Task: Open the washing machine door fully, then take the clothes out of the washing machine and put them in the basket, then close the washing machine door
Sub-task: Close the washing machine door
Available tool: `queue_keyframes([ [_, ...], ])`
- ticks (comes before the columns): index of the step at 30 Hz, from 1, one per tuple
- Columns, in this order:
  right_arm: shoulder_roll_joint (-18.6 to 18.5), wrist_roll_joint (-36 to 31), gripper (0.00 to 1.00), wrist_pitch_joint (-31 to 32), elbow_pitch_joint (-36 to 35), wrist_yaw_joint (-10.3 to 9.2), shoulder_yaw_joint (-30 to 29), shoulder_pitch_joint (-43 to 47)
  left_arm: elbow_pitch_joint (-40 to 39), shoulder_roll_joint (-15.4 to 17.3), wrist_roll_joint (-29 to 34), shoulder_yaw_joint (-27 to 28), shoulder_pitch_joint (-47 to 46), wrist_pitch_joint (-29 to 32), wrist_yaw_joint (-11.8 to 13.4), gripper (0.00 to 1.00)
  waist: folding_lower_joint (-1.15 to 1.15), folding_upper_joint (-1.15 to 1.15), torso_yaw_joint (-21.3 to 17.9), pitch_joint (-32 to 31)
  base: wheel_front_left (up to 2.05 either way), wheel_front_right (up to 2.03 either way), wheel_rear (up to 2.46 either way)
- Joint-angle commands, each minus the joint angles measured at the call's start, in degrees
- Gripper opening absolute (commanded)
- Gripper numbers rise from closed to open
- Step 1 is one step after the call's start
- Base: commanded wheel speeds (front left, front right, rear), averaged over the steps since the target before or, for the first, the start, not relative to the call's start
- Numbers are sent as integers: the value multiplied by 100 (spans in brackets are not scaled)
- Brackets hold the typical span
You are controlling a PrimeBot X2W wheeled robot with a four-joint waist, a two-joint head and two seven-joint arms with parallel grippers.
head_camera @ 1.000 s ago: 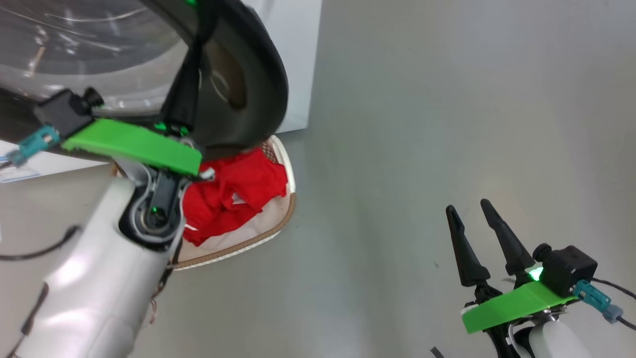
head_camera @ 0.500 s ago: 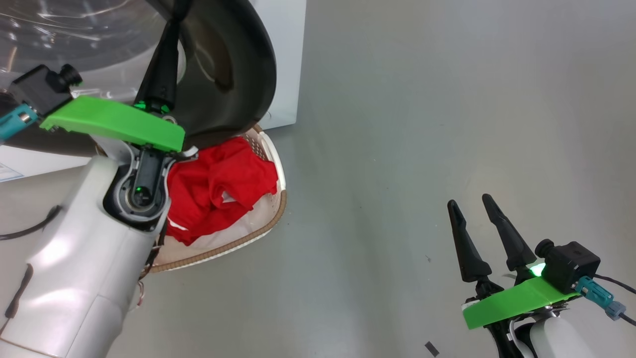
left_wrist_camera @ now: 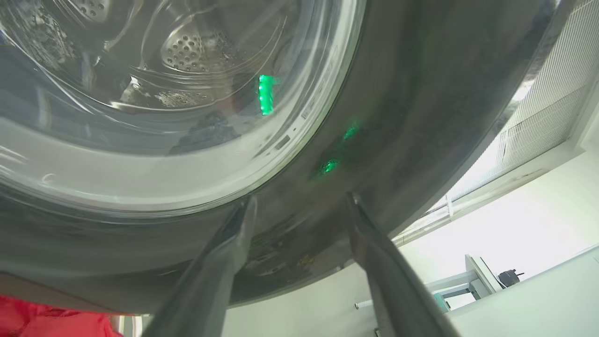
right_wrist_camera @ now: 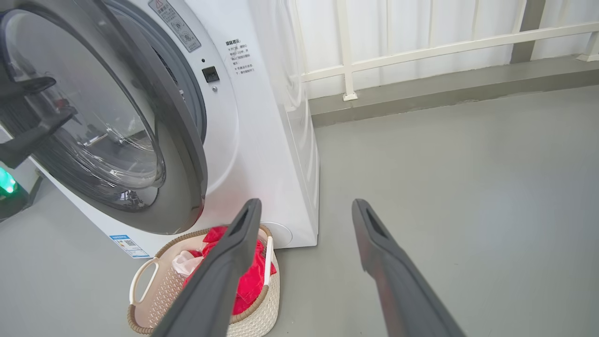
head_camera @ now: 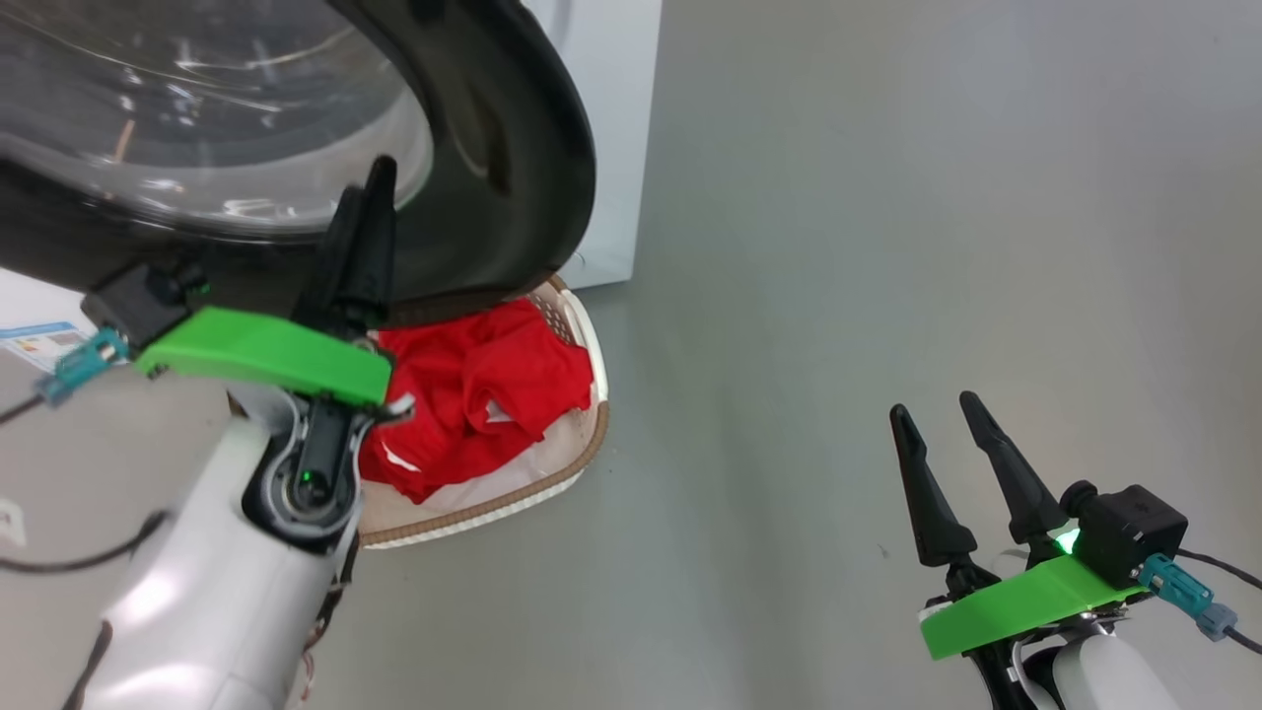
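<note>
The washing machine (right_wrist_camera: 262,140) stands at the left with its door (head_camera: 513,148) swung partway out, black rim around a clear glass bowl (left_wrist_camera: 140,93). My left gripper (head_camera: 365,182) is open, its fingers (left_wrist_camera: 243,224) lying close against the door's lower black rim with nothing clamped between them. The steel drum shows through the glass. Under the door sits the basket (head_camera: 493,500), holding the red clothes (head_camera: 473,385). My right gripper (head_camera: 934,404) hangs open over bare floor, well right of the basket (right_wrist_camera: 154,299) and the clothes (right_wrist_camera: 250,285).
Grey floor (head_camera: 887,197) stretches out to the right of the machine. A white railing (right_wrist_camera: 346,47) on a raised kerb runs along the back. A blue label sticker (right_wrist_camera: 126,245) is on the machine's lower front, just left of the basket.
My left gripper has gone from shut to open, its fingers now lower on the door's rim. The head camera has shifted. The right gripper stays as it was.
</note>
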Motion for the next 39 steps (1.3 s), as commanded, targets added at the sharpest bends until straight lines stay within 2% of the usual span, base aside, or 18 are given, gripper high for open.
queue_keyframes([
  [1, -8, -94, 100, -37, -105, 42, 80, 77, -158, 163, 87, 219, 44, -44, -33, 100, 0, 0, 103, -108, 0, 0, 0],
  [17, -21, -318, 100, -37, -54, 42, -31, 439, -390, 50, 864, 855, 1443, -44, -33, 100, 0, 0, 504, -605, 0, 0, 0],
  [31, -140, -334, 100, -37, -61, 42, -121, 722, -662, 110, 2067, 1393, 2750, -44, -33, 100, 0, 0, 672, -861, 0, 0, 0],
  [39, -187, -334, 100, -37, -76, 42, -205, 886, -832, 13, 2655, 1799, 3331, -45, -33, 100, 0, 0, 687, -973, 0, 0, 0],
])
